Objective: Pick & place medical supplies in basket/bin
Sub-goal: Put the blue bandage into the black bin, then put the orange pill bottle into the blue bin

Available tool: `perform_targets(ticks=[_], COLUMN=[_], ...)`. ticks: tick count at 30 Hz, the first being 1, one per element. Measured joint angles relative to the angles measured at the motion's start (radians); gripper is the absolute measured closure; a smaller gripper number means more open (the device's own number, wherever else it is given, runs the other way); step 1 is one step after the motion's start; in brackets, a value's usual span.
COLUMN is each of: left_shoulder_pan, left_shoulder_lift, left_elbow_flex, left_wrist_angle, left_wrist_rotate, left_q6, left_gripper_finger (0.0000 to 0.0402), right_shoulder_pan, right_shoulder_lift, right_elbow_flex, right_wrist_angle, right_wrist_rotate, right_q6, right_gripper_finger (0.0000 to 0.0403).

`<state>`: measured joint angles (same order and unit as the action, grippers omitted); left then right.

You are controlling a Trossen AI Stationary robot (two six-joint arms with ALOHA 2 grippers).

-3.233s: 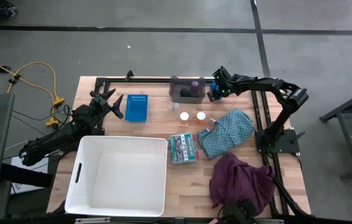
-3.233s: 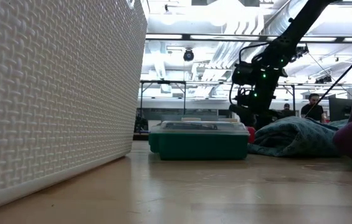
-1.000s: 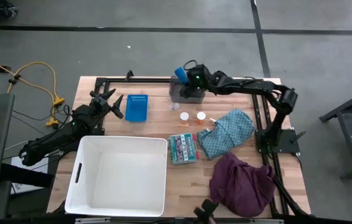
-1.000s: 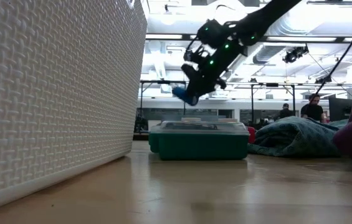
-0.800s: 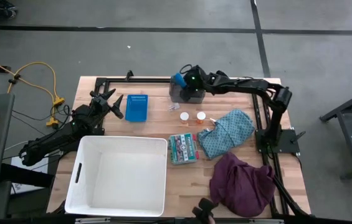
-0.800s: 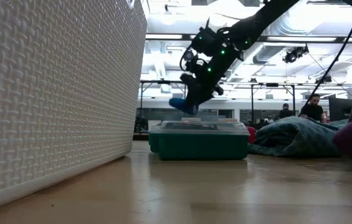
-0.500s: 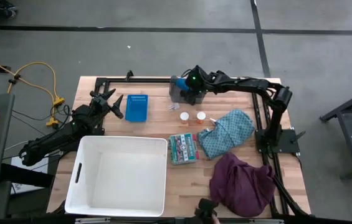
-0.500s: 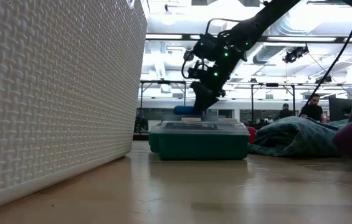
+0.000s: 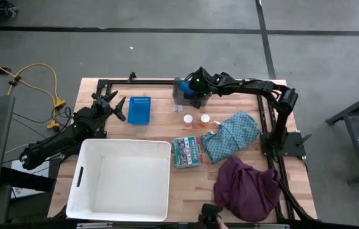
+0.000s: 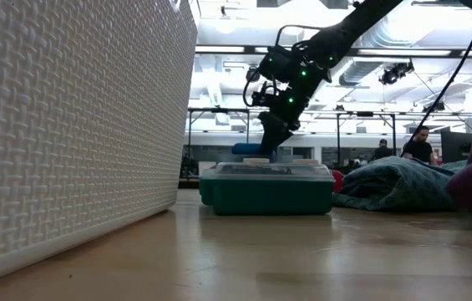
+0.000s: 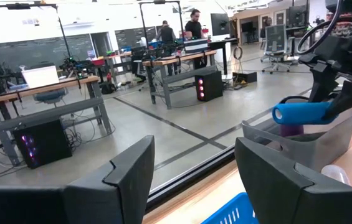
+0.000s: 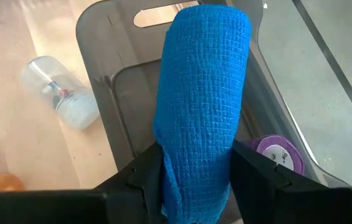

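My right gripper (image 9: 192, 85) is shut on the small blue roll (image 12: 200, 93) just above a grey bin (image 9: 189, 95) at the table's far middle. A purple roll (image 12: 278, 154) lies inside that bin. Two orange bottles with white caps (image 9: 196, 119) stand upright on the wood in front of the bin. The teal patterned cloth (image 9: 233, 135) and the maroon cloth (image 9: 246, 184) lie bunched on the right. My left gripper (image 9: 112, 105) waits open at the left, near a blue box (image 9: 138, 109). My right gripper pinches the blue roll's near end (image 12: 191, 168) between its two fingers (image 12: 144, 177). The fingers slant down from the table's right side and lie along the roll. The roll (image 11: 303, 113) sticks out roughly level beyond the fingertips, lifted clear over the bin's rim.
A large white woven basket (image 9: 121, 178) fills the near left. A green lidded box (image 9: 187, 151) sits in the middle. A small clear vial (image 12: 63, 96) lies on the wood beside the grey bin. People stand in the room beyond the table.
My right gripper has risen and moved across toward the grey bin with the blue roll, tipping its fingers down and rolling at the wrist. The roll has come to just over the bin's rim, and has kept still for the last half second.
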<state>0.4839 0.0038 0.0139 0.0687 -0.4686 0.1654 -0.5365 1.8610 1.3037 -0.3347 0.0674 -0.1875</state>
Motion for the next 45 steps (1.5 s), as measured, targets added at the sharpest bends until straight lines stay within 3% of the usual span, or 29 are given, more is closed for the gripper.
perform_targets(ticks=[15, 38, 45], left_shoulder_pan=[0.000, 0.000, 0.000], left_shoulder_lift=[0.000, 0.000, 0.000], left_elbow_flex=[0.000, 0.000, 0.000], left_wrist_angle=[0.000, 0.000, 0.000], left_wrist_rotate=[0.000, 0.000, 0.000], left_q6=[0.000, 0.000, 0.000], left_gripper_finger=[0.0185, 0.0185, 0.0185], right_shoulder_pan=[0.000, -0.006, -0.054], right_shoulder_lift=[0.000, -0.003, -0.096], right_elbow_flex=[0.000, -0.001, -0.002], right_wrist_angle=[0.032, 0.071, 0.077], right_wrist_rotate=[-0.046, -0.042, -0.159], right_q6=[0.003, 0.008, 0.026], right_gripper_finger=[0.0188, 0.0186, 0.0186])
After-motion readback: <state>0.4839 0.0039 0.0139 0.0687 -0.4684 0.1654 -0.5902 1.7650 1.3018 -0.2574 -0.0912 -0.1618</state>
